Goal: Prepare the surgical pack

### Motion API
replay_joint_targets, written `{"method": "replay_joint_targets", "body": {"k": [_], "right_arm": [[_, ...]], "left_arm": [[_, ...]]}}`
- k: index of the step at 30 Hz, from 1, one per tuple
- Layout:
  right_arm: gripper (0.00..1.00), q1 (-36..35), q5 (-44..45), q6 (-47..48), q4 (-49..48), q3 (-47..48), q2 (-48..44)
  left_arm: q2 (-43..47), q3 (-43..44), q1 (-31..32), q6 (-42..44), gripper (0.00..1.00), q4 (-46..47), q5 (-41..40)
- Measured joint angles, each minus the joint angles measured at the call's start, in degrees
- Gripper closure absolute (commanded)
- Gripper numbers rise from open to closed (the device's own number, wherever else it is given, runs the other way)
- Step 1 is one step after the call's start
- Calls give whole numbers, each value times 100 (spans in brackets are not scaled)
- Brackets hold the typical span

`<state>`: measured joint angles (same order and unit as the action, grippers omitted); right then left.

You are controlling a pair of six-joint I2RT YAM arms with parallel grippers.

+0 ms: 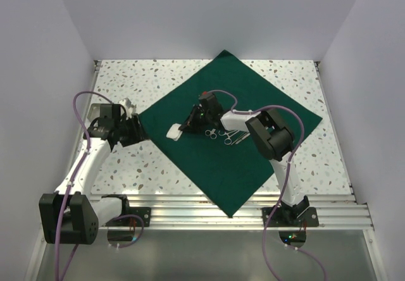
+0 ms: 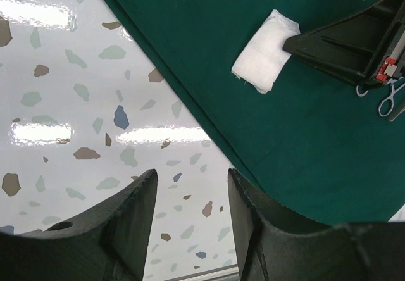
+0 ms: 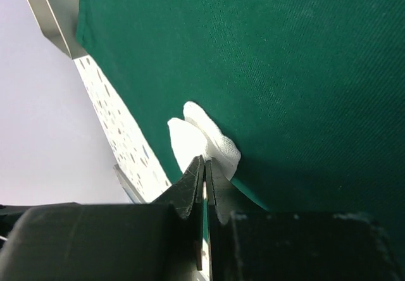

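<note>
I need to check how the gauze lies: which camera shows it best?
Left wrist: the gauze shows whole there, a folded white pad on the drape, the right gripper at its edge. The top view gives only a small white patch; in the right wrist view the shut fingers cover its near part.

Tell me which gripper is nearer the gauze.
Right. The right gripper, shut, has its tips at the edge of the gauze on the drape. The left gripper, open, hangs over the table beside the drape, apart from the gauze.

Gauze on drape, left of instruments
</note>
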<state>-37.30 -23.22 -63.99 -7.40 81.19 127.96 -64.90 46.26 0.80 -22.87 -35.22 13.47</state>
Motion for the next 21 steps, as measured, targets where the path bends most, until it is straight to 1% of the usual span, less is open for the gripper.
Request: {"method": "replay_joint_targets", "body": {"k": [17,18,19,21], "right_arm": [[100,24,129,238,55,0,-28],[98,24,129,256,59,-4,-37],[90,24,133,275,72,-13,-57],[84,24,136,323,94,-13,-96]], "left_arm": [[0,-24,0,-2,47,42,70],[0,-24,0,-2,47,42,79],[0,-24,0,-2,48,44,85],[0,-26,2,-2,48,44,94]]}}
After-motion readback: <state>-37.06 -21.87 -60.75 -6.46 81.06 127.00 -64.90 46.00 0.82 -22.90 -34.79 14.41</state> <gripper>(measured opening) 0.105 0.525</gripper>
